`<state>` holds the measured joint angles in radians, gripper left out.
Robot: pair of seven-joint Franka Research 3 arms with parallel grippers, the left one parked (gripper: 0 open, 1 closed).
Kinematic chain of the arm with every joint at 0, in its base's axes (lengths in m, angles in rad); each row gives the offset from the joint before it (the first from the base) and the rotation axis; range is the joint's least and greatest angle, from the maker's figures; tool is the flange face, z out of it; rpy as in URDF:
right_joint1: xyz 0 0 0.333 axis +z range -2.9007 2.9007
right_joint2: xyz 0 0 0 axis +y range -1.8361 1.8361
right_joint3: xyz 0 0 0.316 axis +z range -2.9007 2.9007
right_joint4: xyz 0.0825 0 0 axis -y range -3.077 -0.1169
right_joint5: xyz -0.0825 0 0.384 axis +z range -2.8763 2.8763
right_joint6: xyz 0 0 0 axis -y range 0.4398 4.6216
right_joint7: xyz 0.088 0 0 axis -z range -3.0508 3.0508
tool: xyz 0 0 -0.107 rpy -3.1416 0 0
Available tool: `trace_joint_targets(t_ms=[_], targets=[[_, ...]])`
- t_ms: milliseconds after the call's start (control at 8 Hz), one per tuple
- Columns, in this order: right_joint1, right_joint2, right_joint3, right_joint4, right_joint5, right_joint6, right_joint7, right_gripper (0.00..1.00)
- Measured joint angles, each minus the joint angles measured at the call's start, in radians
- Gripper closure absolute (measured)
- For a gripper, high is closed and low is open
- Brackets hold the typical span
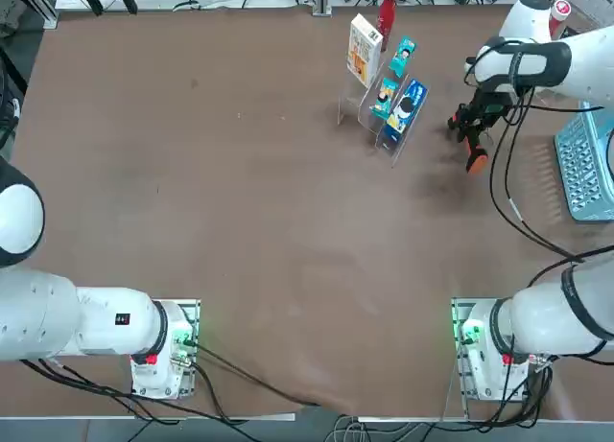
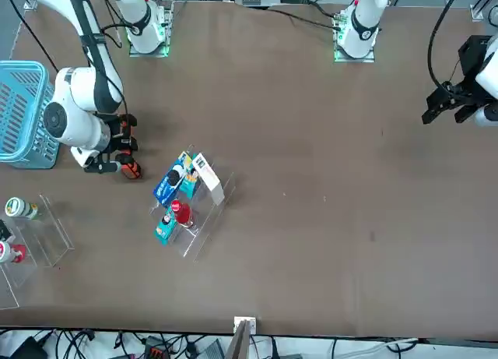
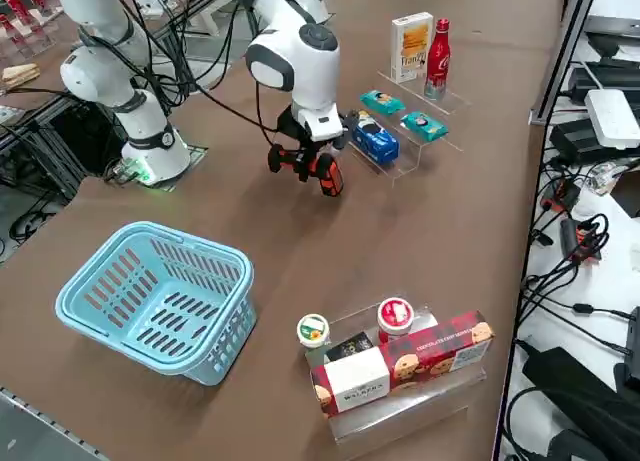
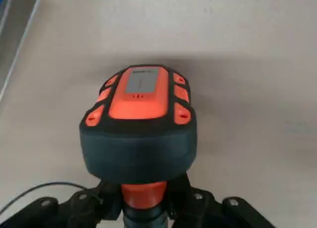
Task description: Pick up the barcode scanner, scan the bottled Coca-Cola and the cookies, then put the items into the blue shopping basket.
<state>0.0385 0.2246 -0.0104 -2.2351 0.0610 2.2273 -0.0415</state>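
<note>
The right tool (image 3: 303, 161) is clamped on the orange-red shaft of the pistol-shaped barcode scanner (image 4: 138, 124), whose black head with an orange top fills the wrist view. It holds the scanner low over the brown table (image 1: 240, 221), its orange end (image 1: 476, 160) pointing away from the tool, between the clear stepped display stand (image 1: 379, 126) and the light blue mesh-walled shopping basket (image 3: 160, 296).

On the stand, the white and yellow-orange cookie box (image 3: 411, 46) and the slim red-labelled Coca-Cola bottle (image 3: 437, 59) stand upright on the rear step, with small teal packets (image 3: 383, 103) and a blue packet (image 3: 377, 141) on the lower steps.

The basket sits near the table's edge on the robot's right and holds nothing that shows. In the top view it is cut off by the frame.

A second clear stand (image 3: 400, 396) near that same edge carries a long red biscuit box (image 3: 400, 366) and two small lidded tubs (image 3: 313, 331). Cables and devices crowd the benches beyond the table.
</note>
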Motion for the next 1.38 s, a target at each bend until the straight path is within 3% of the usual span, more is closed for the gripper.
trace_joint_targets(t_ms=[1000, 1250, 1375], targets=[[-0.018, 0.049, -0.004, -0.02, -0.045, 0.033, 0.01, 0.56], [-0.021, 0.049, -0.004, -0.02, -0.046, 0.033, 0.011, 0.24], [-0.022, 0.049, -0.004, -0.017, -0.046, 0.032, 0.011, 0.03]])
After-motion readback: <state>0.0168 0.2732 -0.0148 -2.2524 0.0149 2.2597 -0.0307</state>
